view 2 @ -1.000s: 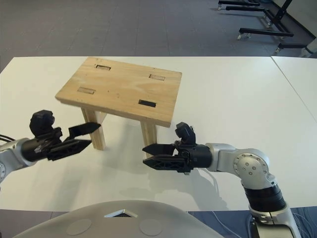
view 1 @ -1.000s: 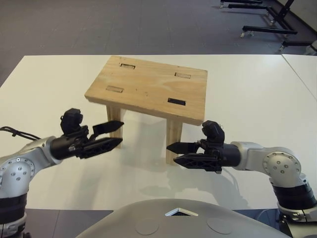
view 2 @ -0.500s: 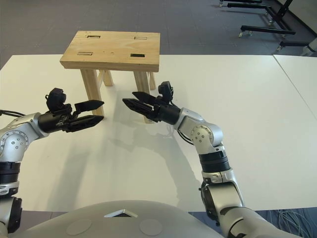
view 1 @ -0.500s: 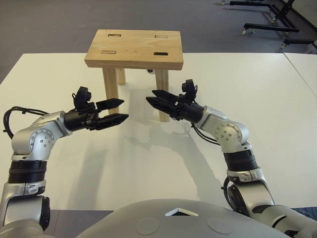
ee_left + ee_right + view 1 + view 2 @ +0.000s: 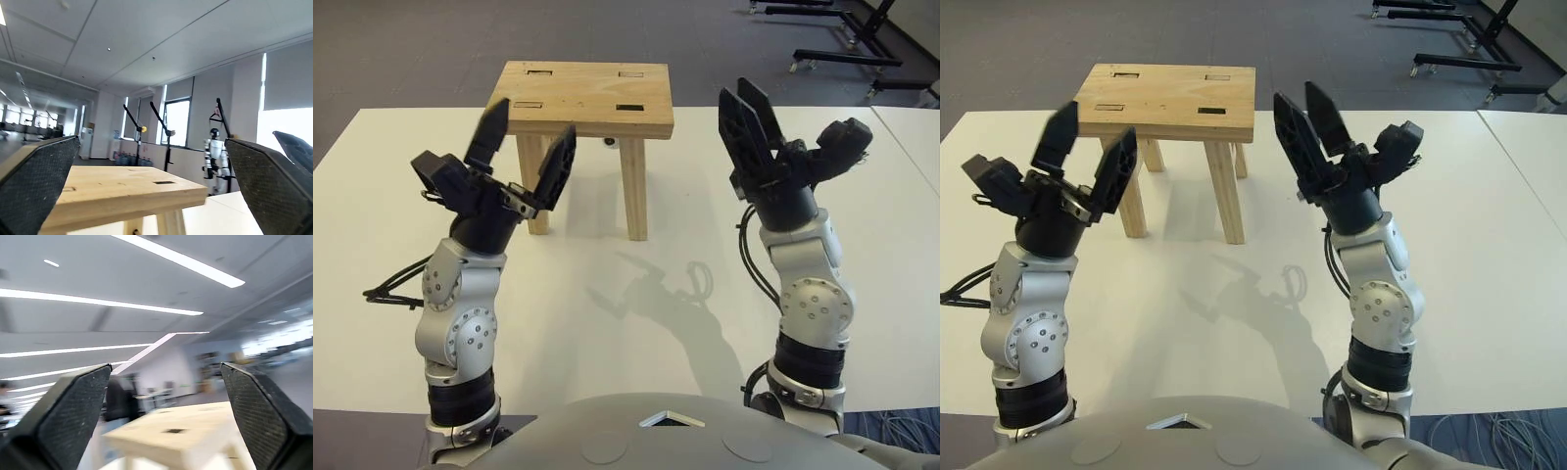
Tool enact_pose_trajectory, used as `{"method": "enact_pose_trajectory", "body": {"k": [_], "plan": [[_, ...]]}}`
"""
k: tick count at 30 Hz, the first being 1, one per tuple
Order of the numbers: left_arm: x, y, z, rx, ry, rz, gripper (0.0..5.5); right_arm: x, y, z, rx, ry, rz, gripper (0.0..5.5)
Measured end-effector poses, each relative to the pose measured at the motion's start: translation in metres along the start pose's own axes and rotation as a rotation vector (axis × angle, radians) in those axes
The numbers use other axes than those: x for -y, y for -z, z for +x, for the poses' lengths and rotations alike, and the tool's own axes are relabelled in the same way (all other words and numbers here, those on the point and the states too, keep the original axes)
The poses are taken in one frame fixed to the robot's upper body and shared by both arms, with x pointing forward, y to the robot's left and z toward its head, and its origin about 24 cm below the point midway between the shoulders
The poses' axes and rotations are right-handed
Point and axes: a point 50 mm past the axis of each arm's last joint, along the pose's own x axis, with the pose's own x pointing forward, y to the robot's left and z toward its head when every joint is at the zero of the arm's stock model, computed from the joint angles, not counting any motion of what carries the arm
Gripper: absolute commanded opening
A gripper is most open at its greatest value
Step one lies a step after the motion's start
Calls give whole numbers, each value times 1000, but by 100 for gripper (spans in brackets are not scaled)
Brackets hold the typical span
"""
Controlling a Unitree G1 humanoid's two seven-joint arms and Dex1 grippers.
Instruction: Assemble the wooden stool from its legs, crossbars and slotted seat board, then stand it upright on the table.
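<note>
The assembled wooden stool (image 5: 578, 86) stands upright on its legs near the far edge of the white table (image 5: 862, 215), its slotted seat board on top. My left gripper (image 5: 524, 145) is raised in front of the stool's left side, pointing up and open, with nothing between its fingers. My right gripper (image 5: 738, 94) is raised to the right of the stool, also open and holding nothing. Neither touches the stool. In the left wrist view the seat (image 5: 122, 188) lies beyond the open left gripper (image 5: 152, 141). The right wrist view has the seat (image 5: 181, 428) beyond the right gripper (image 5: 165, 366).
A second white table (image 5: 915, 122) adjoins at the right. Black wheeled metal frames (image 5: 847, 54) stand on the grey floor far behind. The table's near half, between my arms, holds only shadows.
Both arms have swung up from low, inward-pointing poses beside the stool's legs to raised, upward-pointing ones. The stool moved farther back earlier. Over the last half second the stool kept its place.
</note>
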Motion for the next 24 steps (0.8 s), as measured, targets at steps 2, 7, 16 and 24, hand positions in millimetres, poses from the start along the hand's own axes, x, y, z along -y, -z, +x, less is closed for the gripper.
{"method": "enact_pose_trajectory", "body": {"k": [2,7,16,24], "plan": [[-9,3,6,5,-66,102,540,8,4,9,0,129,-222,409],[-26,12,24,34,-250,364,540,11,21,23,42,282,-621,409],[-19,19,27,50,-237,452,540,5,26,25,40,278,-714,409],[-15,19,29,72,-253,446,540,5,28,25,29,266,-718,538]]}}
